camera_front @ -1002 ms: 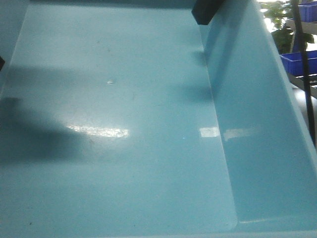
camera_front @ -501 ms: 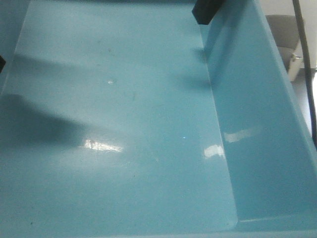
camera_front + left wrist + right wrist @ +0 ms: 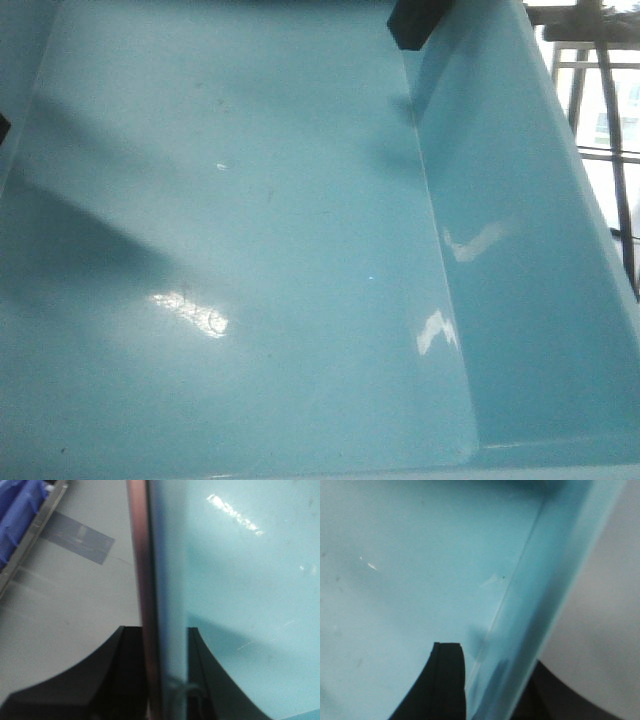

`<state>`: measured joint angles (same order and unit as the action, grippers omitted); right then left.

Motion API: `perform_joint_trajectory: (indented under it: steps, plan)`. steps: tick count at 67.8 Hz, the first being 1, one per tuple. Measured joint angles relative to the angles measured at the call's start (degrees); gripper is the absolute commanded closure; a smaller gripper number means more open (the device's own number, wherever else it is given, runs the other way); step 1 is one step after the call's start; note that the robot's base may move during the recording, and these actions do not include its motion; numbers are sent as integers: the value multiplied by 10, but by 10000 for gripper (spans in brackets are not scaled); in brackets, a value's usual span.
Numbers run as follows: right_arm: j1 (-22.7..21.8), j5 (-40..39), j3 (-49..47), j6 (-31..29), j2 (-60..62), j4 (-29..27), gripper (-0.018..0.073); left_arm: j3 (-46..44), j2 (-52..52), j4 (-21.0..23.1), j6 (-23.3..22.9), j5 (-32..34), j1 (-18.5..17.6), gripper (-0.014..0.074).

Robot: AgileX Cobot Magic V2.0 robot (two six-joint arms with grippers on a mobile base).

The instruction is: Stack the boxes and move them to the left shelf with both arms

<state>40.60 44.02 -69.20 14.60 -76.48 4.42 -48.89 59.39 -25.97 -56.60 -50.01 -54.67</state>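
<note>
Where the front camera looks: one teal-blue tub fills the frame, long axis running away; right fingers hook its right wall; left shelf not identifiable.
Left wrist: left fingers clamp two nested walls, salmon-pink tub outside, teal inside.
Right wrist: right fingers pinch the teal wall between them.
Count: two tubs; two fingers per wrist.

1. Top-left of the left wrist view: blue crates, cut off by the frame edge.
2. Grey floor spreads out below them.
3. A darker rectangular patch lies flat on that floor, near the crates.
4. Front view, top right: dark bars against bright light, too washed out to identify.
</note>
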Motion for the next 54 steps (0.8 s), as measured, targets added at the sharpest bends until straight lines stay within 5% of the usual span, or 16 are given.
perform_joint_trajectory:
  steps: [54]
  plan:
    - [0, 0, 0, 0, 0, 0, 503, 0, 0, -1, 0, 0, 0, 599]
